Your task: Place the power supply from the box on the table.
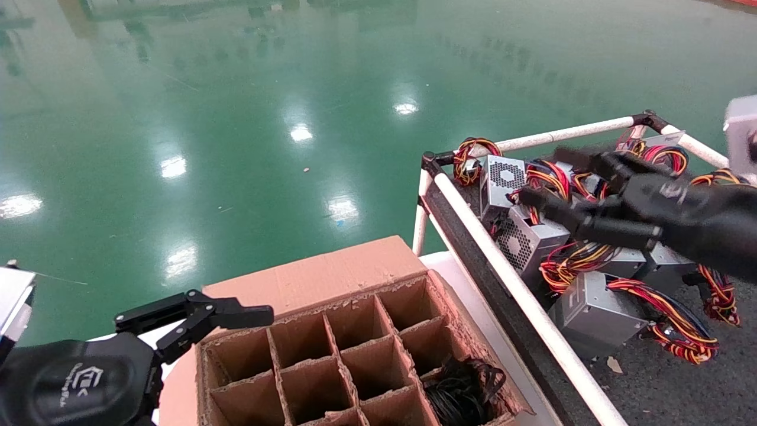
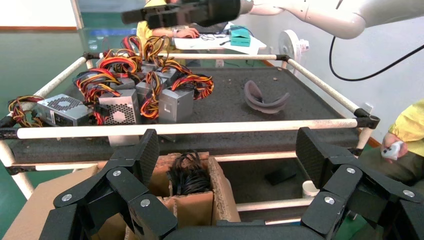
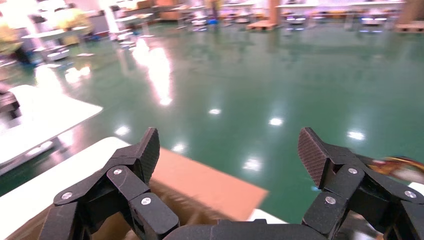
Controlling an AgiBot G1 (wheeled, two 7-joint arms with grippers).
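Note:
The brown cardboard box (image 1: 307, 278) with a grid of dividers stands at the bottom centre; the cells in view hold only a tangle of black cable (image 1: 464, 387). Several silvery power supplies (image 1: 594, 316) with red, yellow and black wire bundles lie together on the dark grey table (image 1: 662, 378) to the right. My right gripper (image 1: 541, 176) hovers open and empty above that pile, pointing left. My left gripper (image 1: 195, 316) is open and empty beside the box's far left corner. In the left wrist view, the left gripper (image 2: 229, 150) faces the box (image 2: 215, 180) and the power supplies (image 2: 175, 102) beyond.
A white pipe rail (image 1: 502, 266) edges the table between box and pile. A grey curved scrap (image 2: 265, 97) lies on the table's bare part. A person in yellow (image 2: 410, 135) stands past the table's end. Glossy green floor (image 1: 266, 89) surrounds everything.

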